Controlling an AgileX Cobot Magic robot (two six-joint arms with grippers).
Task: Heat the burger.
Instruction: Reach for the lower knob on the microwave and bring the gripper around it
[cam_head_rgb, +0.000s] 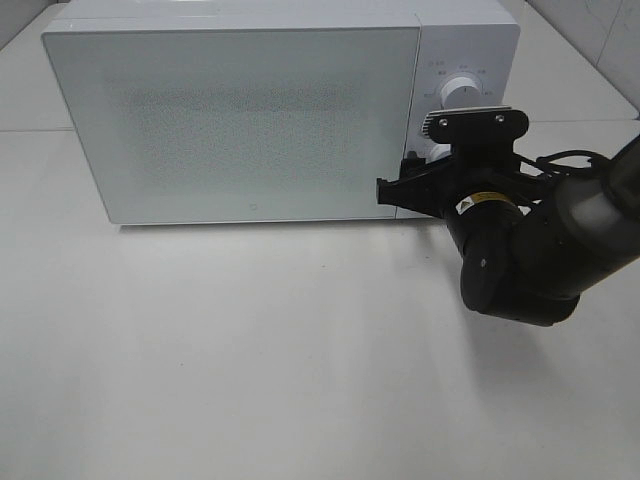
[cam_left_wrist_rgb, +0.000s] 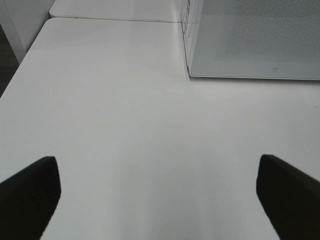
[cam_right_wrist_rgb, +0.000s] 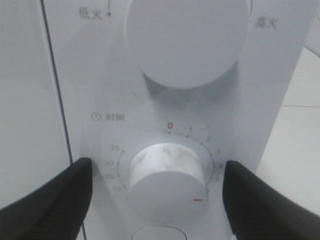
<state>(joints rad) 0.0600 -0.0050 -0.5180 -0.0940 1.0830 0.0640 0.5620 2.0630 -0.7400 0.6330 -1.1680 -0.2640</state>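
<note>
Standing toward the table's (cam_left_wrist_rgb: 125, 100) far edge: boxy white microwave (cam_head_rgb: 240, 120), speckled door closed (burger not discernible inside). Right gripper (cam_right_wrist_rgb: 157, 182) spread around the round timer knob (cam_right_wrist_rgb: 167, 175), untouching; left gripper (cam_left_wrist_rgb: 157, 195) splayed, empty.

My right arm (cam_head_rgb: 530, 260) is matte black, with rounded joints, looping black cables (cam_head_rgb: 560, 158), a two-screw bracket (cam_head_rgb: 475, 125) and a yellow label (cam_head_rgb: 487, 198).

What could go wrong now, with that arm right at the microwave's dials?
The right jaws stand open either side of the timer knob; closing off-centre, they might slip off.
Its scale runs to 35; too big a turn could overcook.
The upper knob sits close by and could get nudged.
</note>
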